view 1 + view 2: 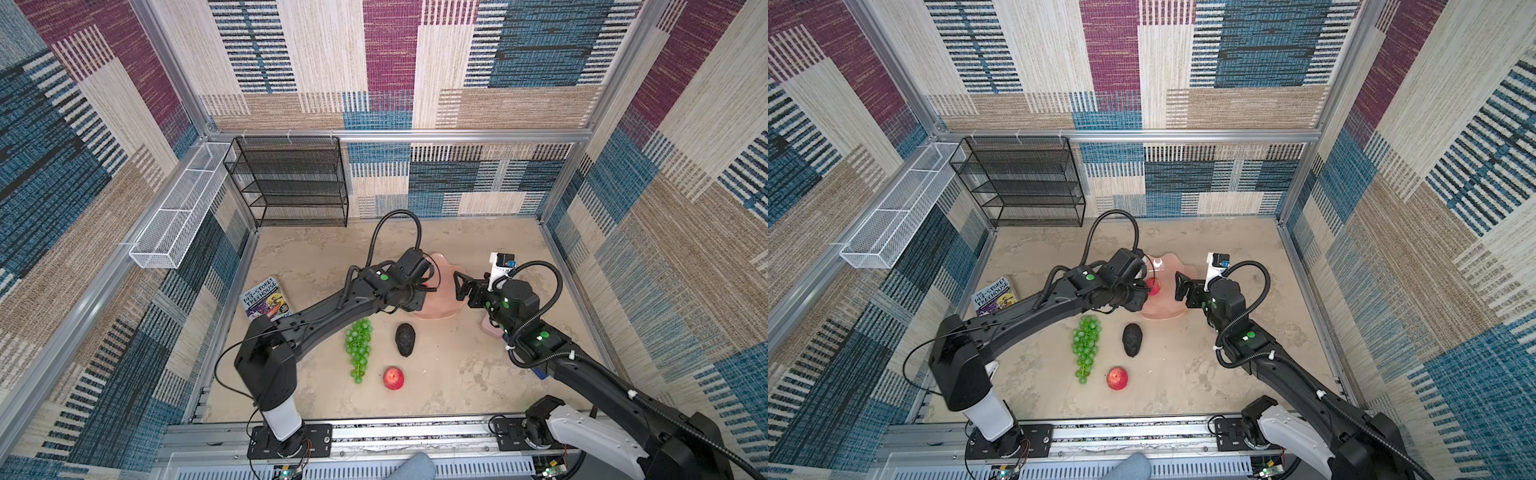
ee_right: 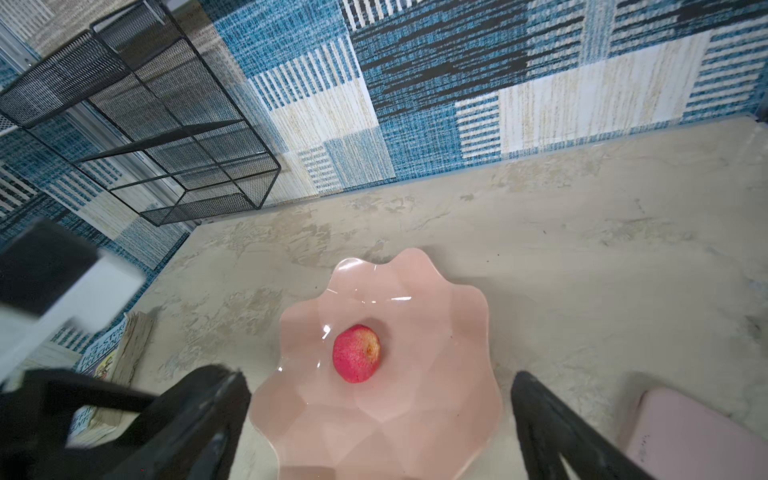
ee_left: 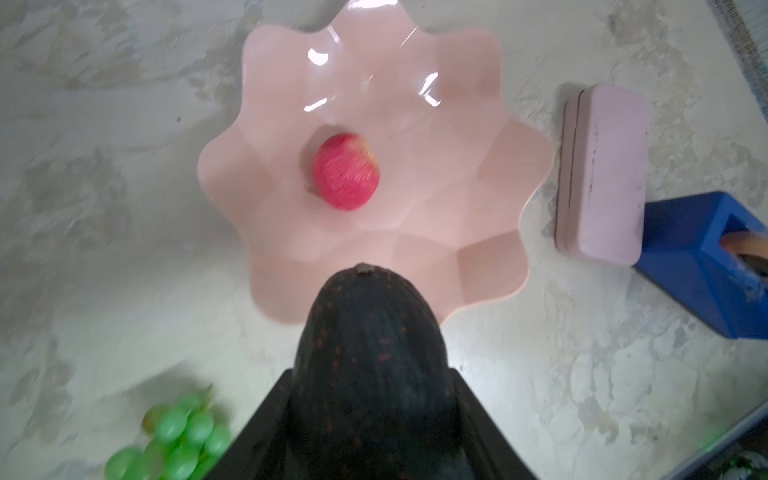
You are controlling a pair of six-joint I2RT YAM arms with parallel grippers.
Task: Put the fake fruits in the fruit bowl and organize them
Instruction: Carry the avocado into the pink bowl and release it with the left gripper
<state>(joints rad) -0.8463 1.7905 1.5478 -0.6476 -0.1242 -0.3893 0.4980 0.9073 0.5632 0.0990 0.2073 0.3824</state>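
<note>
The pale-pink scalloped fruit bowl (image 1: 445,293) (image 1: 1169,301) (image 3: 469,174) (image 2: 436,407) sits mid-table with one red apple (image 3: 345,171) (image 2: 356,353) (image 1: 1153,286) in its middle. My left gripper (image 3: 370,376) is shut on a dark bumpy avocado (image 3: 365,328), which hangs over the bowl's near rim. My right gripper (image 1: 459,286) (image 1: 1181,286) (image 2: 380,380) stands wide open and empty at the bowl's right side. On the table in front lie green grapes (image 1: 358,347) (image 1: 1086,347) (image 3: 178,432), another avocado (image 1: 406,340) (image 1: 1132,340) and a second apple (image 1: 393,378) (image 1: 1117,378).
A small pink box (image 3: 602,174) and a blue block (image 3: 702,257) lie right of the bowl, under my right arm. A book (image 1: 266,299) lies at the left. A black mesh shelf (image 1: 291,183) and a white wire basket (image 1: 178,208) stand at the back left.
</note>
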